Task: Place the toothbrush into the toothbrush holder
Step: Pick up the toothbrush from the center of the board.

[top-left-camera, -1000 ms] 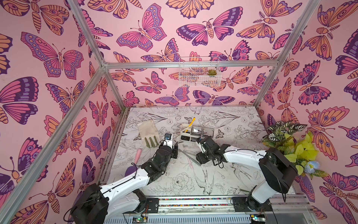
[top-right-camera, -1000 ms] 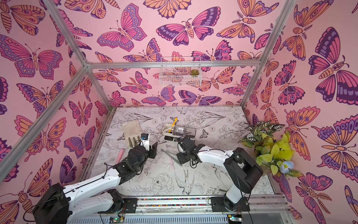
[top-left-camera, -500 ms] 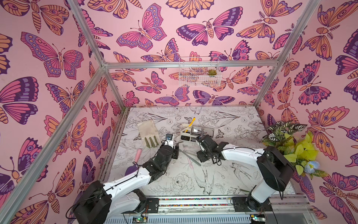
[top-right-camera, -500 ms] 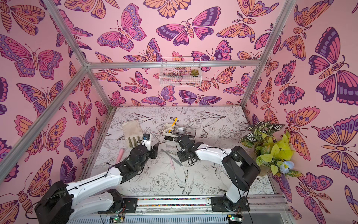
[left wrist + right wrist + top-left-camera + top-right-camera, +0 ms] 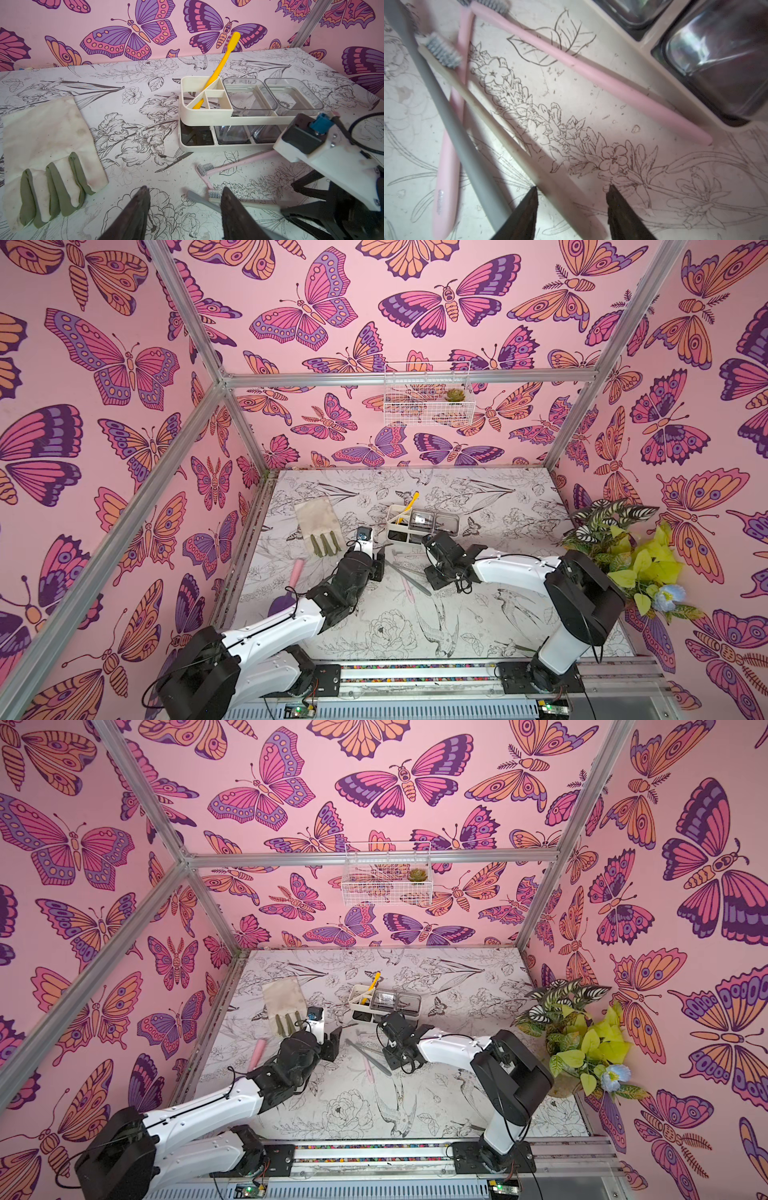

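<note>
The white toothbrush holder (image 5: 392,531) (image 5: 207,112) stands mid-table with a yellow toothbrush (image 5: 220,64) leaning in its slot section. In front of it lie several toothbrushes: a cream one (image 5: 500,135), a grey one (image 5: 456,128) and two pink ones (image 5: 591,76). My right gripper (image 5: 572,189) (image 5: 434,574) is low over the table and open. The cream toothbrush's handle runs between its fingers with a gap on each side. My left gripper (image 5: 185,190) (image 5: 380,562) is open and holds nothing, its tips just short of the brush heads.
A cream glove with green fingers (image 5: 318,524) lies at the left of the table, with a pink-handled tool (image 5: 296,572) nearer the left edge. A potted plant (image 5: 623,543) fills the right side. A white wire basket (image 5: 428,398) hangs on the back wall.
The right gripper has edged a little toward the toothbrushes in front of the holder. The left arm has barely moved.
</note>
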Motion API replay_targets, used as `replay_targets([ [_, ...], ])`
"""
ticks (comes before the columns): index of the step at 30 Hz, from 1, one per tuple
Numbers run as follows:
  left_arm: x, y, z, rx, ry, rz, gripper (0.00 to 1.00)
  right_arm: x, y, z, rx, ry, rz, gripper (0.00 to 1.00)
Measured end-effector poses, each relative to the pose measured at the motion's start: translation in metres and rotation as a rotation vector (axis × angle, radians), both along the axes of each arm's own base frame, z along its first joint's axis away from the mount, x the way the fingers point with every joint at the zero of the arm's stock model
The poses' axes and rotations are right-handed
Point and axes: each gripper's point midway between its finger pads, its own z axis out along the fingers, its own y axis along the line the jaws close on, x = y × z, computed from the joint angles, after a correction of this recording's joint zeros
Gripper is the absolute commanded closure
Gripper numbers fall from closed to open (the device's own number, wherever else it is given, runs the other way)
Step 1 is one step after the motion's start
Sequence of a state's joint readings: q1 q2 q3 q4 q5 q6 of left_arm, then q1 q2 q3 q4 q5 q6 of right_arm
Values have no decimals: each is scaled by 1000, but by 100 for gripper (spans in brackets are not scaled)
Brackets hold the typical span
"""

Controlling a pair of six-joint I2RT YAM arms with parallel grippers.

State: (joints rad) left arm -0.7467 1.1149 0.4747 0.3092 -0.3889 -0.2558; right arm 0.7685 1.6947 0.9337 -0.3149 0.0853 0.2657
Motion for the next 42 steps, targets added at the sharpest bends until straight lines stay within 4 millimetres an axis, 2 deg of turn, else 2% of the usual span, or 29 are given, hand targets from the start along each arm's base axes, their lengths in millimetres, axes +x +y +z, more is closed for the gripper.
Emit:
replay_targets([
  [3,0,-1,0,-2,0,-3,44,0,0,0,0,0,0,50],
  [19,1,-2,-2,2,7,-6,43,-1,-1,-8,-10,13,-3,55],
  [20,1,-3,-1,2,6,-7,43,0,0,-8,-7,11,-3,57],
  [23,2,-4,0,1,6,-7,43,0,2,-8,5,11,-2,73],
  [24,2,-4,0,1,6,-7,43,0,3,-8,10,11,-4,75],
  [38,2,-5,-2,-1,12,-12,43,0,10,-8,45,10,0,87],
  [42,2,-5,-2,-6,14,-10,42,-1,11,-8,50,10,0,95],
])
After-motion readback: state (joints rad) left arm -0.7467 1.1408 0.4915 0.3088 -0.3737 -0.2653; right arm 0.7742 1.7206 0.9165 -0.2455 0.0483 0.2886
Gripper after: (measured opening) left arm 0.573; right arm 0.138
